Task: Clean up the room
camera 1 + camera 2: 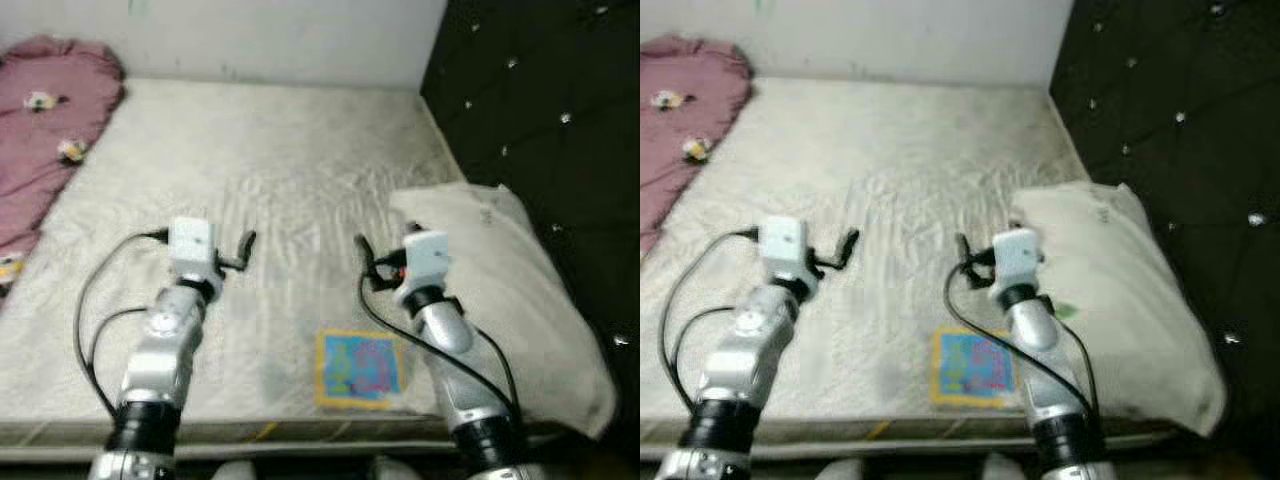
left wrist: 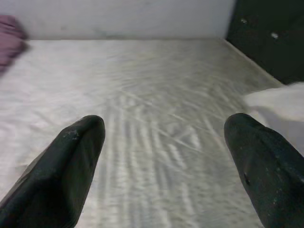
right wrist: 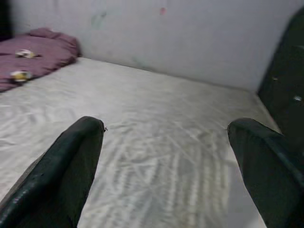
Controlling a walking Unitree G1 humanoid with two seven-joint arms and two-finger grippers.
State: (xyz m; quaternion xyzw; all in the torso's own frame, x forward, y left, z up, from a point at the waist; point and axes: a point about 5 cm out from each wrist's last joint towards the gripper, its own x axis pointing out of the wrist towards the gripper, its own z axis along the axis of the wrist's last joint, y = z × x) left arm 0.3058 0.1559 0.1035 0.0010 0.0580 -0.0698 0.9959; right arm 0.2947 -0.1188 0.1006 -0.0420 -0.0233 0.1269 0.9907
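A crumpled pink blanket [image 1: 45,120] lies at the far left edge of the bed [image 1: 290,150], against the wall. Over the bare, wrinkled mattress the left tool [image 2: 161,156] hangs with its two black fingers [image 2: 71,166] spread wide apart and holding nothing, and near it the right tool [image 3: 166,161] hangs the same way, fingers apart and empty, with a small blue and yellow label [image 1: 360,368] on the mattress between the two arms. At the right edge a cream pillow [image 1: 520,300] lies beside the right arm, along the dark tufted headboard [image 1: 550,100].
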